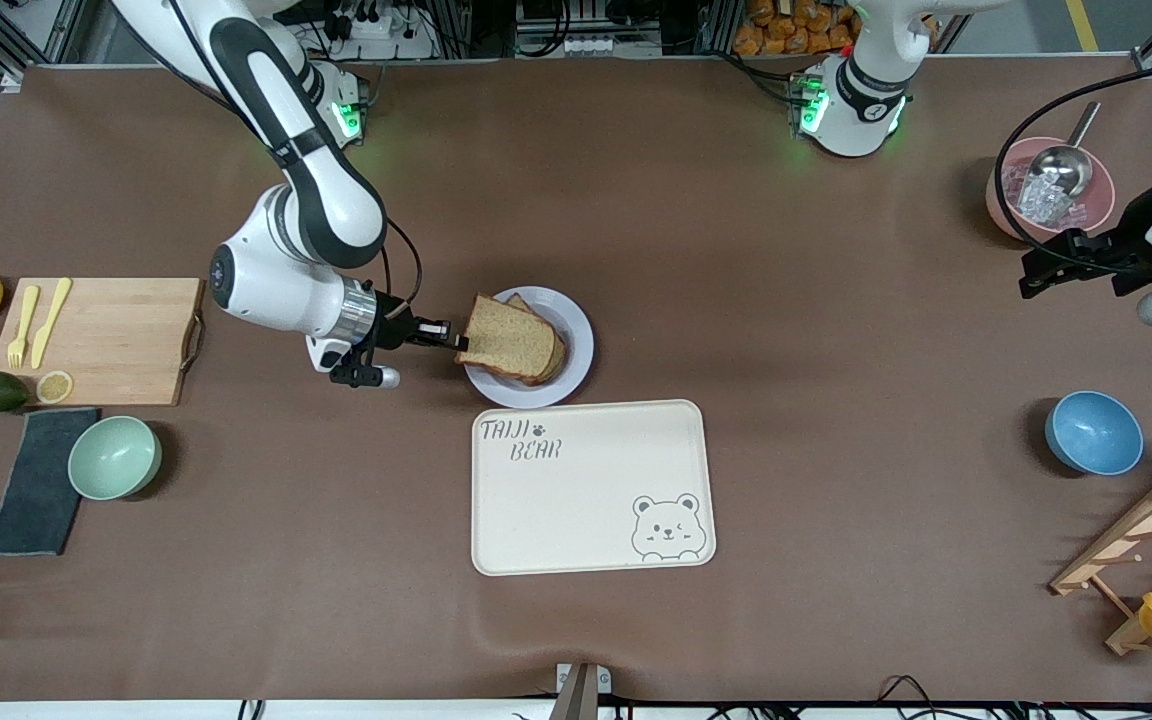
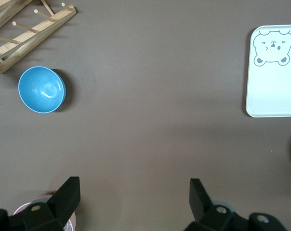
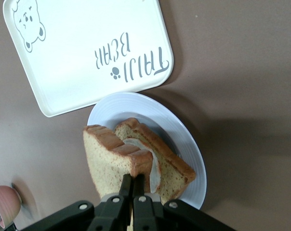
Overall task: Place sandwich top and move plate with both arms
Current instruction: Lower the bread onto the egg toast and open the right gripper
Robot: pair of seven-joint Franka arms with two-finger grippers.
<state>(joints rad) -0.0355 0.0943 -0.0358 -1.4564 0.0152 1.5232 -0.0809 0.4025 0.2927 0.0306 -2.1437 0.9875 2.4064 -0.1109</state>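
Note:
The sandwich top (image 1: 508, 340), a plain brown slice, hangs tilted over the plate (image 1: 579, 322) with my right gripper (image 1: 454, 341) shut on its crust edge. In the right wrist view the slice (image 3: 107, 161) leans beside a lower slice (image 3: 172, 166) that carries egg white (image 3: 156, 169) and lies on the pale plate (image 3: 184, 137). The right gripper (image 3: 134, 182) pinches the slice's edge. I cannot tell whether the two slices touch. My left gripper (image 1: 1031, 272) waits open near the pink bowl at the left arm's end, and the left gripper (image 2: 133, 186) holds nothing.
A cream bear tray (image 1: 591, 487) lies just nearer the camera than the plate. A blue bowl (image 1: 1093, 432), a pink bowl with scoop (image 1: 1051, 190) and a wooden rack (image 1: 1146, 540) sit at the left arm's end. A cutting board (image 1: 101, 340) and green bowl (image 1: 114, 457) sit at the right arm's end.

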